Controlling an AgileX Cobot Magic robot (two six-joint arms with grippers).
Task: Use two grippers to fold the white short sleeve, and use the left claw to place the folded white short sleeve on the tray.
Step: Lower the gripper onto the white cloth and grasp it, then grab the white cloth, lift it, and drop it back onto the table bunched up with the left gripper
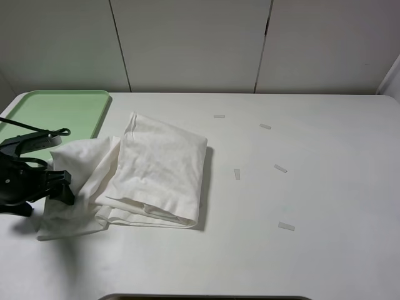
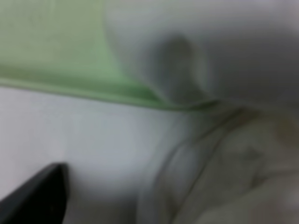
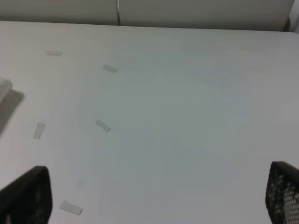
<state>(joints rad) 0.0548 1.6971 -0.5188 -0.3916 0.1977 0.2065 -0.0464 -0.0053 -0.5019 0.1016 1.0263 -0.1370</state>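
Observation:
The white short sleeve [image 1: 162,172] lies folded left of the table's middle, with a bunched part [image 1: 78,165] spilling toward the left. The pale green tray [image 1: 59,109] sits at the back left corner and holds nothing. My left gripper [image 1: 64,161] reaches in from the left edge, its fingers [image 1: 62,186] spread wide on either side of that bunched part. The blurred left wrist view shows one black finger [image 2: 37,198], the shirt [image 2: 224,177] and the tray [image 2: 56,46]. My right gripper [image 3: 159,168] hovers open over bare table, far from the shirt.
Several small white tape strips [image 1: 280,168] lie scattered on the table right of the shirt, and show in the right wrist view [image 3: 103,125]. White wall panels [image 1: 187,44] stand behind the table. A dark edge [image 1: 206,297] runs along the front.

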